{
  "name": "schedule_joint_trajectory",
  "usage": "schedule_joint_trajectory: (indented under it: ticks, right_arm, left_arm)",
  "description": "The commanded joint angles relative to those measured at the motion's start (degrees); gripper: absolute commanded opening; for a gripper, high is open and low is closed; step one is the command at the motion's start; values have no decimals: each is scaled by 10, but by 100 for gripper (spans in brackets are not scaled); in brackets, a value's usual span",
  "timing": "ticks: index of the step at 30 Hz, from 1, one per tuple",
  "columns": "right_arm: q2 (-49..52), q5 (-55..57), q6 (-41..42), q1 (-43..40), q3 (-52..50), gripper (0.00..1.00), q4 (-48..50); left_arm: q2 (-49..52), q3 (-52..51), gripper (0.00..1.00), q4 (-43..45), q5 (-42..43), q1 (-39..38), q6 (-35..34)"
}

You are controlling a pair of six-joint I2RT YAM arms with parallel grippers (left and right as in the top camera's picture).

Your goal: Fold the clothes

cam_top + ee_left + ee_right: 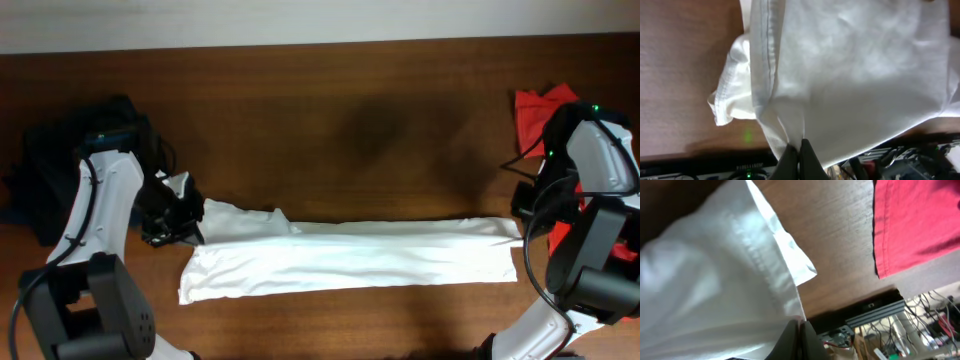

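Note:
The white T-shirt (350,258) lies as a long narrow band across the wooden table, stretched from left to right. My left gripper (186,226) is at its left end, shut on a pinch of the white cloth (850,65), with both fingertips (793,155) pressed together on the fabric. At the band's right end sits my right gripper (522,226), shut on the edge of the white cloth (710,280) between its dark fingers (790,335). A red garment (545,103) is bunched at the far right and shows again as red cloth (915,225) in the right wrist view.
A black garment (55,175) is heaped at the table's left edge behind the left arm. The wooden table (350,140) runs bare behind the shirt. Its front edge (350,310) is close below the band, with cables under it in the wrist views.

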Motion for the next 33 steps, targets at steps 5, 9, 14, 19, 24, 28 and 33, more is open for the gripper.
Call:
schedule_joint_trajectory:
  ticks: [5,9,14,19,24,28,33]
  right_arm:
    - [-2,33,14,-1,-6,9,2]
    - [-2,33,14,-1,-6,14,2]
    - [-2,14,14,0,-6,18,2]
    - [-2,-54,-35,0,-6,18,3]
    - [-2,-85,-58,7,-8,19,6]
    - [-2,-85,-58,7,-19,19,18]
    - [-2,-86,-57,7,-44,20,38]
  left_arm:
    - [-15,-62,27,-14,-13,0,11]
    - [-16,-63,33,-19,-26,0,11]
    - [-17,-44,33,28,51,-7,11]
    - [-19,-42,34,113,101,-62,11]
    - [-18,-42,34,202,97,-142,-6]
    - [-8,-42,36,255,64,-193,-66]
    - [24,-42,39,298,58,-234,-97]
